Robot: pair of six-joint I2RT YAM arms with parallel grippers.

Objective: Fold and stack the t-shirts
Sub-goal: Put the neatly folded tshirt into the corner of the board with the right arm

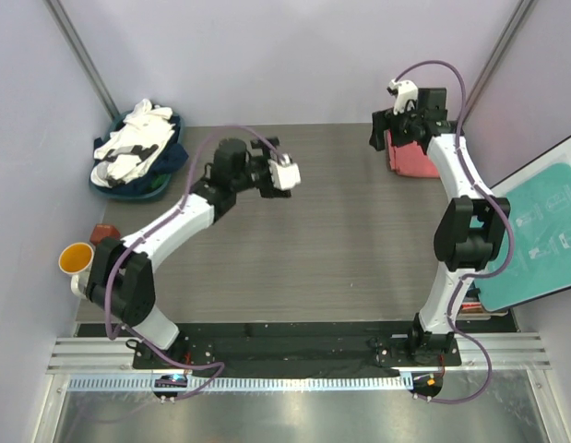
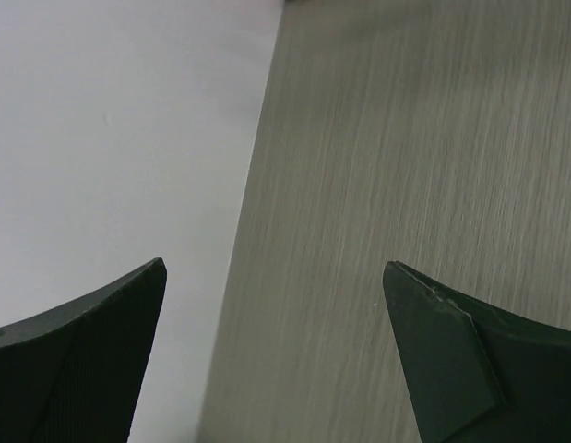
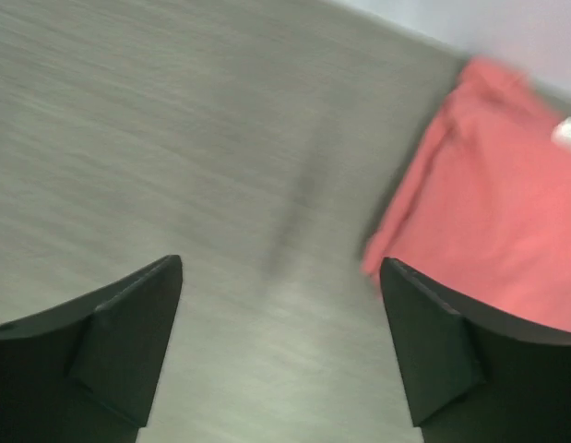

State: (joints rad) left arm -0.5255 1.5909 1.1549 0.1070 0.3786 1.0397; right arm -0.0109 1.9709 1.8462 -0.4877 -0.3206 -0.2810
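Note:
A folded coral-red t-shirt (image 1: pixel 414 161) lies at the back right of the table. In the right wrist view it (image 3: pixel 488 221) shows to the right, with a white neck tag (image 3: pixel 568 132). My right gripper (image 1: pixel 379 137) hovers just left of it, open and empty (image 3: pixel 280 263), its right finger over the shirt's near edge. White and dark navy t-shirts (image 1: pixel 136 146) are heaped in a basket at the back left. My left gripper (image 1: pixel 283 180) is held above the middle back of the table, open and empty (image 2: pixel 274 268), over bare wood beside the wall.
The blue basket (image 1: pixel 165 186) stands in the back left corner. An orange-lined mug (image 1: pixel 76 258) and a small brown-red object (image 1: pixel 104 233) sit at the left edge. A teal board (image 1: pixel 543 231) leans at the right. Walls close the back and sides.

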